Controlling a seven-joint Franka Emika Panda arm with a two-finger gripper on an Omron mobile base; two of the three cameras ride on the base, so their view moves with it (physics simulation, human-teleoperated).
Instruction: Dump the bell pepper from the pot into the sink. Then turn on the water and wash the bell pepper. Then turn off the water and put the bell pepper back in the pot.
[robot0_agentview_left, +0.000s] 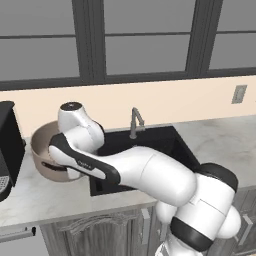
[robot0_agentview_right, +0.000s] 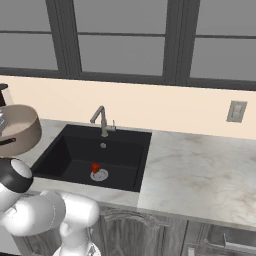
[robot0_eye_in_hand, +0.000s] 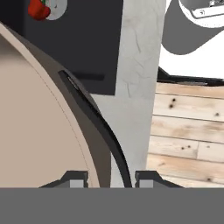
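The beige pot (robot0_agentview_left: 42, 145) is held above the left end of the counter beside the sink (robot0_agentview_left: 155, 140); it also shows at the left edge of the right base view (robot0_agentview_right: 17, 131). In the hand view my gripper (robot0_eye_in_hand: 111, 179) straddles the pot's wall (robot0_eye_in_hand: 35, 131) and its dark curved handle (robot0_eye_in_hand: 94, 116), shut on them. The red bell pepper (robot0_agentview_right: 95, 167) lies on the black sink floor (robot0_agentview_right: 75, 155), touching the silver drain (robot0_agentview_right: 100, 175). It also appears in the top left corner of the hand view (robot0_eye_in_hand: 38, 9). No water runs from the grey faucet (robot0_agentview_right: 101, 120).
A black appliance (robot0_agentview_left: 7, 145) stands left of the pot. Marble counter (robot0_agentview_right: 200, 170) stretches right of the sink, with a wall outlet (robot0_agentview_right: 236, 111) above it. The hand view shows the counter's front edge and wooden floor (robot0_eye_in_hand: 188, 131) below.
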